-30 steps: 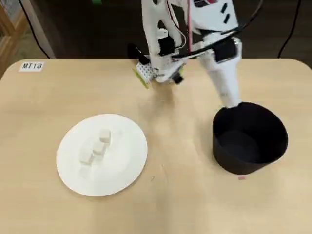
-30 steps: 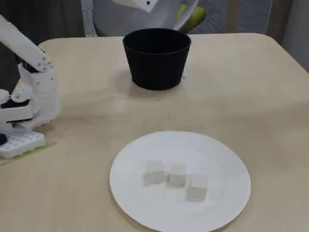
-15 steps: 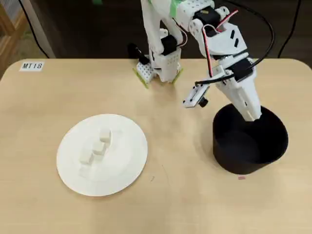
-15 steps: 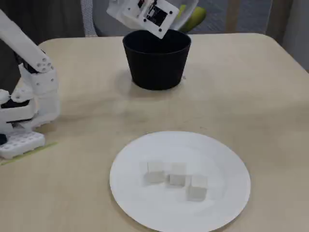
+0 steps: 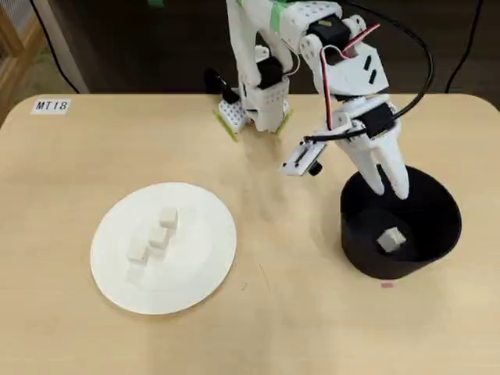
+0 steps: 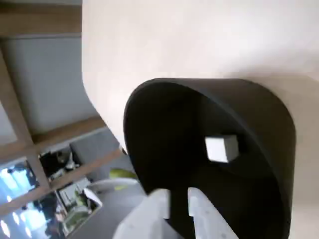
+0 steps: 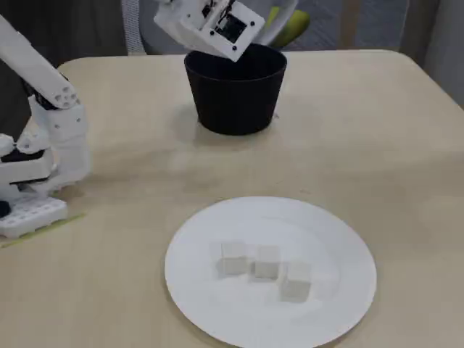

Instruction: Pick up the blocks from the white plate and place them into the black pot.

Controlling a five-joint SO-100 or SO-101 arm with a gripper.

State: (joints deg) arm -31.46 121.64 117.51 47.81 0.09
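In the fixed view the black pot's (image 7: 235, 94) wall hides its inside, and the arm covers its far rim. The pincer (image 5: 388, 186) hangs over the pot's rim, fingers (image 6: 204, 219) slightly parted and holding nothing. One block (image 5: 390, 240) lies inside the pot, just beyond the fingertips. Three blocks (image 7: 265, 262) sit in a row on the white plate (image 7: 341, 246), well apart on the bench (image 5: 62, 195).

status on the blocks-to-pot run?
Done: one block lies inside the black pot. In hand: nothing; the gripper hangs over the pot's rim, fingers apart and empty. Left: three blocks in a row on the white plate.
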